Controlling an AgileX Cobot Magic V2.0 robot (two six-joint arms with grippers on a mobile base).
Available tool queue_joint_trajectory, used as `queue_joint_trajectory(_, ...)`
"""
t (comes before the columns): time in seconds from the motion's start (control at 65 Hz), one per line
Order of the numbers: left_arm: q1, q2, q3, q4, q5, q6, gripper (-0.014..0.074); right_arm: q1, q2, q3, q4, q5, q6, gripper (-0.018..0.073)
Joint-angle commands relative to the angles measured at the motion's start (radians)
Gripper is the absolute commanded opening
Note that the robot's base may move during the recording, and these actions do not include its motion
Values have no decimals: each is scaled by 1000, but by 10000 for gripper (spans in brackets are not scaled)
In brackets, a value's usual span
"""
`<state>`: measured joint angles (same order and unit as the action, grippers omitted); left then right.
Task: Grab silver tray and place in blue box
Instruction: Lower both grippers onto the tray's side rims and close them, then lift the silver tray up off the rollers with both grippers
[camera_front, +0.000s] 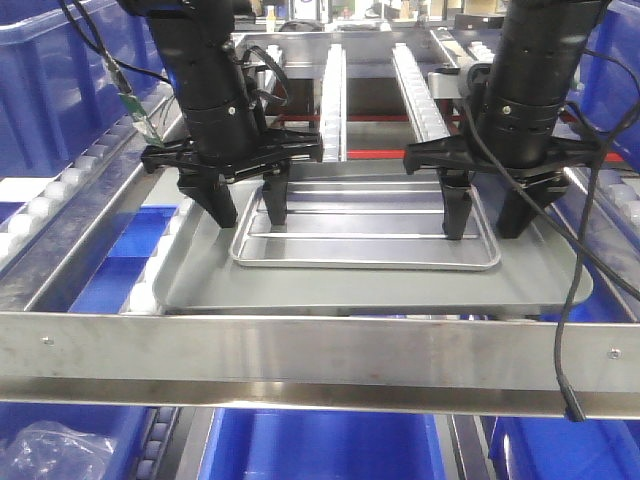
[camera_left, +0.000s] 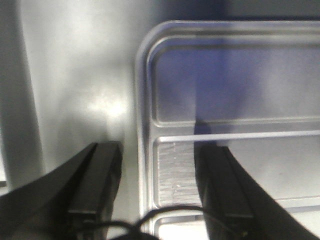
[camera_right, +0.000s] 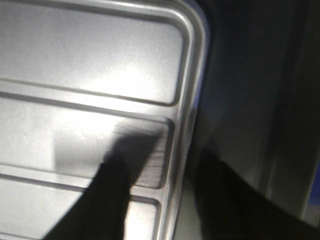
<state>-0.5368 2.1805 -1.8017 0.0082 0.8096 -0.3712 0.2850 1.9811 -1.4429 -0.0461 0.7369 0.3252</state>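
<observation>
The silver tray (camera_front: 365, 240) lies flat inside a larger dull grey tray (camera_front: 400, 290) on the roller rack. My left gripper (camera_front: 247, 205) stands open over the silver tray's left rim, one finger inside and one outside on the grey tray. The left wrist view shows the gripper (camera_left: 157, 185) astride that rim (camera_left: 142, 125). My right gripper (camera_front: 488, 215) is open astride the right rim. In the right wrist view, the gripper (camera_right: 172, 200) has one finger over the silver tray (camera_right: 90, 60). A ribbed blue box (camera_front: 50, 90) stands at the far left.
More blue crates sit below the rack (camera_front: 320, 445) and at the far right (camera_front: 615, 60). A steel front rail (camera_front: 320, 350) crosses the near side. White roller tracks (camera_front: 335, 90) run back behind the trays. Black cables (camera_front: 570, 300) hang from the right arm.
</observation>
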Motion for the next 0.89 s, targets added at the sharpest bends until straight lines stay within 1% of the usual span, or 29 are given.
queue_joint_trajectory(0.0,4,-49,-30,-8,-32,-10,212,-5,-49,-32,-15,-31,-1,291)
queue_joint_trajectory(0.092,4,-49,-30,-8,-32,-10,114,-5,-49,-32,-15,-31,-1,174)
queue_joint_trajectory(0.169,4,-49,-30,-8,-32,-10,6,-5,-49,-32,-15,-32,-1,65)
queue_joint_trajectory(0.185,4,-49,-30,-8,-32,-10,-4,-5,-49,-32,-15,-32,-1,46)
queue_joint_trajectory(0.2,4,-49,-30,-8,-32,-10,-27,-5,-49,-32,-15,-35,-1,39)
queue_joint_trajectory(0.246,4,-49,-30,-8,-32,-10,-110,-5,-49,-32,-15,-39,-1,60)
queue_joint_trajectory(0.262,4,-49,-30,-8,-32,-10,-118,-5,-49,-32,-15,-41,-1,60)
queue_joint_trajectory(0.308,4,-49,-30,-8,-28,-10,-91,-5,-50,-32,-17,-43,-1,57)
queue_joint_trajectory(0.4,4,-63,-30,-8,-3,-12,-97,-5,-62,-39,-17,-30,-1,57)
queue_joint_trajectory(0.569,4,-135,-30,-8,35,-18,-97,-3,-119,-66,-24,52,-1,57)
queue_joint_trajectory(0.769,4,-252,-30,30,152,-18,-96,13,-241,-66,-33,151,-1,57)
queue_joint_trajectory(0.877,-1,-320,-30,30,209,-18,-96,34,-316,-66,-45,199,-1,57)
